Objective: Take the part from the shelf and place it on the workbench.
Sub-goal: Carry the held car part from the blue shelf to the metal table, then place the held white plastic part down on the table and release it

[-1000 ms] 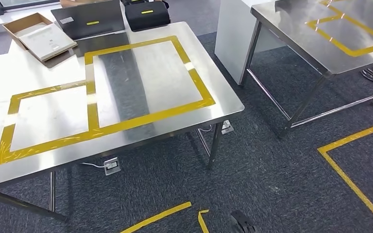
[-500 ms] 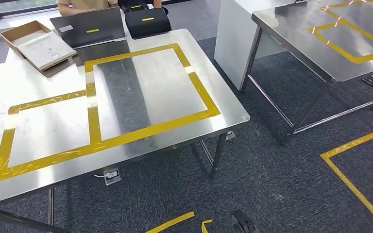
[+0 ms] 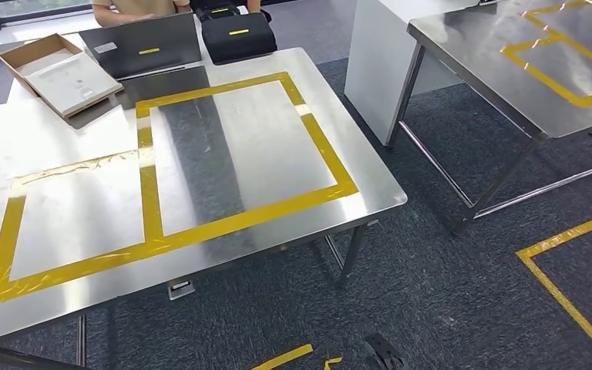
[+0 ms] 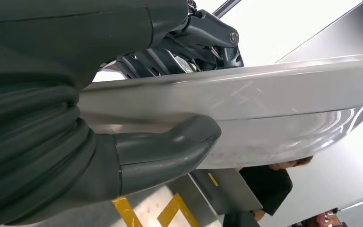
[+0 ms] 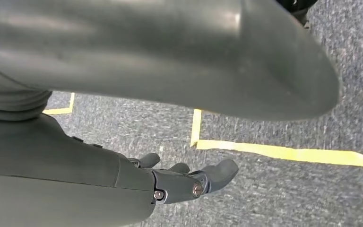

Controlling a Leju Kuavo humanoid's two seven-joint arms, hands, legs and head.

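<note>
The left hand (image 4: 137, 142) is gripping the part (image 4: 264, 109), a pale curved shell, thumb pressed on its face. The right hand (image 5: 189, 182) holds nothing, fingers loosely apart over the carpet (image 5: 283, 189). Farther off is the steel workbench (image 3: 62, 139) with yellow tape, a laptop (image 3: 142, 42) at its back edge.

Left hand (image 4: 137, 118): grey ribbed cover seen at wrist, thick smooth grey thumb (image 4: 170, 149) with seam line near its base, darker mechanical linkages behind with silver screw head and thin wiring visible. Right hand (image 5: 179, 182): smooth grey casing, broad rounded grey thumb (image 5: 246, 61), darker fingers (image 5: 217, 172) with rounded tips, small silver screws set at knuckles.
</note>
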